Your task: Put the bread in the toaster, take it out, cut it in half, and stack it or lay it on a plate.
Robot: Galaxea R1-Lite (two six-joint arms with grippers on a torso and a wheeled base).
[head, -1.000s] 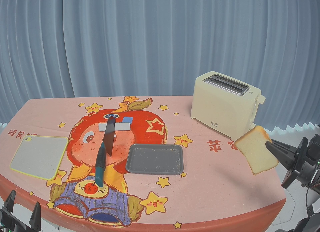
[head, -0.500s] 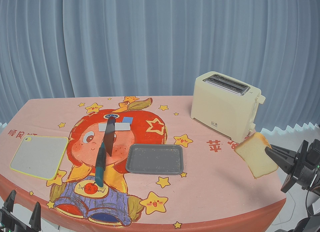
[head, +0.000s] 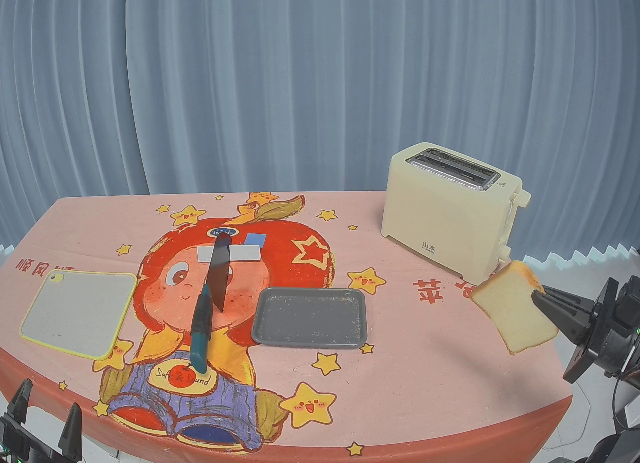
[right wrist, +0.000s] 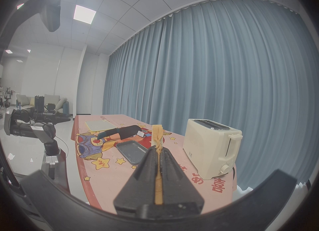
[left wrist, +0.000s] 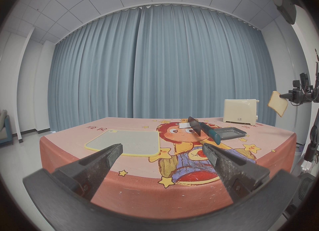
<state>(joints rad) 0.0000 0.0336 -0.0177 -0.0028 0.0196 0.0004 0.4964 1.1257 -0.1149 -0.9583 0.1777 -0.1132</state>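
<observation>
A slice of bread (head: 513,308) hangs tilted in the air over the table's right end, just in front of and below the cream toaster (head: 450,208). My right gripper (head: 541,298) is shut on the slice's edge; in the right wrist view the bread (right wrist: 157,134) stands edge-on between the two fingers (right wrist: 146,168). The toaster's two slots face up and look empty. A grey plate (head: 310,317) lies mid-table. My left gripper (left wrist: 162,160) is open with nothing in it, low off the table's front left corner.
A knife (head: 208,298) with a teal handle rests tilted on a small stand left of the plate. A grey cutting board (head: 77,311) with a yellow rim lies at the left. Blue curtains hang behind the table.
My right gripper has held almost still with the bread. The left arm and the things on the table have not moved.
</observation>
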